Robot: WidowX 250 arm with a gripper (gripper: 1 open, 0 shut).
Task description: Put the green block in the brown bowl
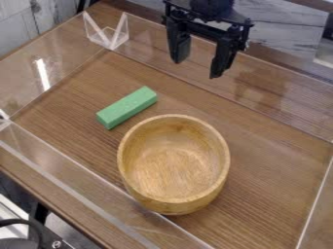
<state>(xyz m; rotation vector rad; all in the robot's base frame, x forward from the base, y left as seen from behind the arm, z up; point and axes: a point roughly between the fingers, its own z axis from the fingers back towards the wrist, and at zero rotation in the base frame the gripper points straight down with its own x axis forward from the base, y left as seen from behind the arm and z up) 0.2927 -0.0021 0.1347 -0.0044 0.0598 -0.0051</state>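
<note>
The green block (pixel 127 107) lies flat on the wooden table, a bright green bar angled from lower left to upper right. Just to its lower right stands the brown bowl (pixel 174 162), a round light-wood bowl with nothing inside it. My gripper (pixel 198 58) hangs above the table at the top of the view, pointing down. Its black fingers are spread open and hold nothing. It is up and to the right of the block, well apart from both block and bowl.
Clear acrylic walls (pixel 58 58) ring the wooden table top (pixel 274 136). A transparent stand (pixel 107 31) sits at the back left corner. The table's front edge runs diagonally along the lower left.
</note>
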